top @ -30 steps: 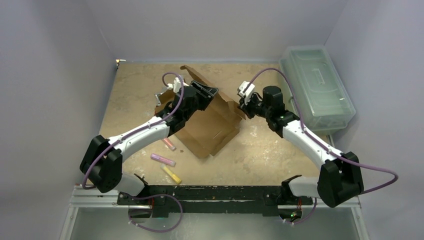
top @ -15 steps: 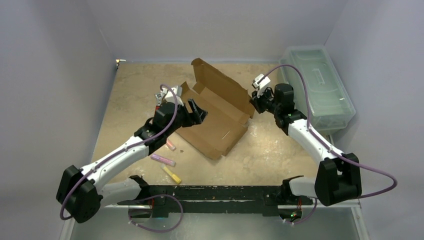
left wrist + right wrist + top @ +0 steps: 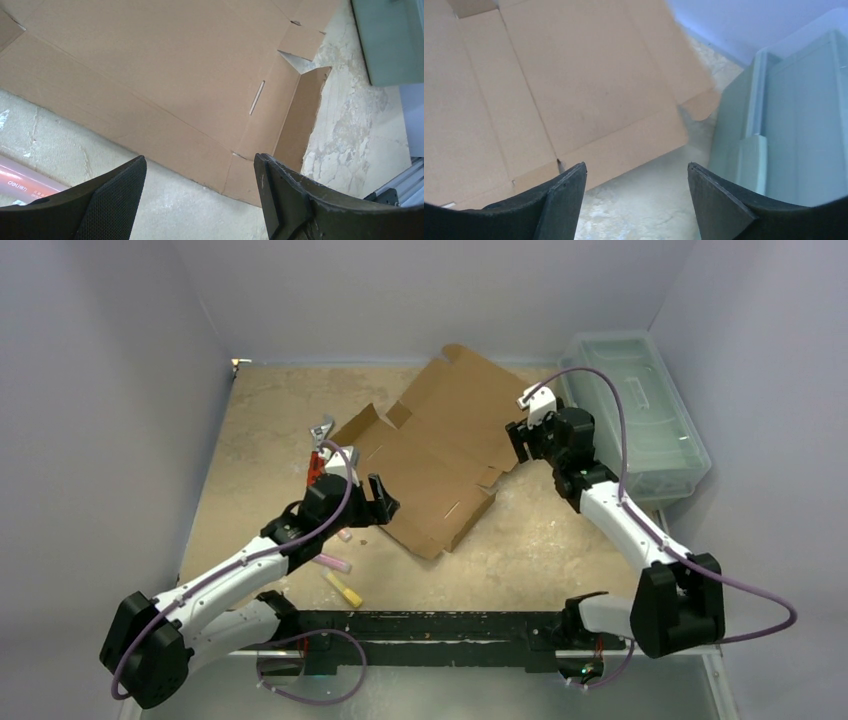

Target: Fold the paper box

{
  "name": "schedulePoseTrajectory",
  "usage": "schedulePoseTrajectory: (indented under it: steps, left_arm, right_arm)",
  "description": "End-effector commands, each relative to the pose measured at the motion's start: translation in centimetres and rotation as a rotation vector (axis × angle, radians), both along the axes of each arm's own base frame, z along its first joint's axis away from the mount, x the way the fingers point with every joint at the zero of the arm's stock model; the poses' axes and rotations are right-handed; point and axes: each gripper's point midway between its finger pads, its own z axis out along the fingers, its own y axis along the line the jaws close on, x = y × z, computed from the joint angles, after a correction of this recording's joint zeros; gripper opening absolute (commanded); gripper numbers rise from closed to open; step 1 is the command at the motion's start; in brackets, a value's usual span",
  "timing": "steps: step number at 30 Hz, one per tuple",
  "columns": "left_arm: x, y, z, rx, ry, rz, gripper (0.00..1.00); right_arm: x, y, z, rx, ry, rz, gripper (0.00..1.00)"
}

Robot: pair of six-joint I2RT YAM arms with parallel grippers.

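Note:
The paper box (image 3: 432,455) is a brown cardboard sheet lying nearly flat and unfolded in the middle of the table, its flaps spread; one side flap (image 3: 300,120) stands up a little at its near right corner. My left gripper (image 3: 383,502) hovers open just off the box's near left edge, and in the left wrist view the left gripper (image 3: 197,167) has bare table between its fingers and the box (image 3: 165,65) ahead. My right gripper (image 3: 516,445) is open at the box's right edge. The right wrist view shows the right gripper (image 3: 636,172) empty, over the table beside the box (image 3: 574,75).
A translucent pale-green bin (image 3: 635,415) stands at the back right, close to the right gripper, and the bin (image 3: 794,125) fills the right of that wrist view. Three markers lie near the left arm: pink (image 3: 330,562), yellow (image 3: 345,590) and a short pink one (image 3: 343,534). Walls enclose the table.
Both grippers opened and let go of the box, which dropped from a half-folded, raised shape to lie flat. The left arm drew back toward the near left; the right moved slightly right.

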Motion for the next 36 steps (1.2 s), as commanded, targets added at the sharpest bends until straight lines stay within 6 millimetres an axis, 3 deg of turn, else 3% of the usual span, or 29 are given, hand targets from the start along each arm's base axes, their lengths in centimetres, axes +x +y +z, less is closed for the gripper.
schedulePoseTrajectory:
  steps: [1,3,5,9,11,14,17,20,24,31,36]
  left_arm:
    - [0.6,-0.2,1.2,0.018,-0.025,-0.012,0.79]
    - [0.6,0.2,1.2,0.039,-0.024,-0.009,0.79]
    - [0.5,0.4,1.2,0.058,-0.025,-0.010,0.79]
    - [0.6,0.6,1.4,0.077,-0.032,-0.015,0.79]
    - [0.7,0.5,1.4,0.083,-0.032,-0.018,0.79]
    - [0.8,0.4,0.9,0.081,-0.022,-0.016,0.78]
    - [0.6,-0.5,0.0,0.017,-0.001,-0.017,0.78]
    - [0.2,-1.6,-1.3,-0.042,0.047,-0.035,0.77]
    - [0.6,-2.4,-1.5,-0.086,0.058,-0.032,0.76]
    - [0.5,-1.7,-1.5,-0.066,0.056,-0.008,0.76]
    - [0.0,-0.7,-2.2,-0.020,0.071,0.010,0.76]
  right_arm:
    - [-0.5,-1.4,4.5,-0.078,-0.096,0.020,0.82]
    - [-2.2,-0.6,5.3,-0.093,-0.087,0.141,0.88]
    - [-5.0,1.7,5.0,-0.108,-0.061,0.365,0.96]
    - [-12.6,7.0,1.0,-0.052,0.037,0.890,0.99]
    - [-16.2,8.7,-0.5,0.012,0.043,1.092,0.99]
    - [-18.5,9.6,-2.5,-0.026,0.018,1.255,0.99]
    - [-19.0,10.7,-4.5,-0.119,0.031,1.342,0.99]
    - [-18.4,11.6,-6.5,-0.219,0.080,1.376,0.96]
    - [-17.4,12.6,-8.2,-0.299,0.145,1.404,0.91]
    - [-17.0,13.2,-11.5,-0.387,0.284,1.398,0.72]
    - [-16.5,12.2,-12.2,-0.434,0.281,1.320,0.63]
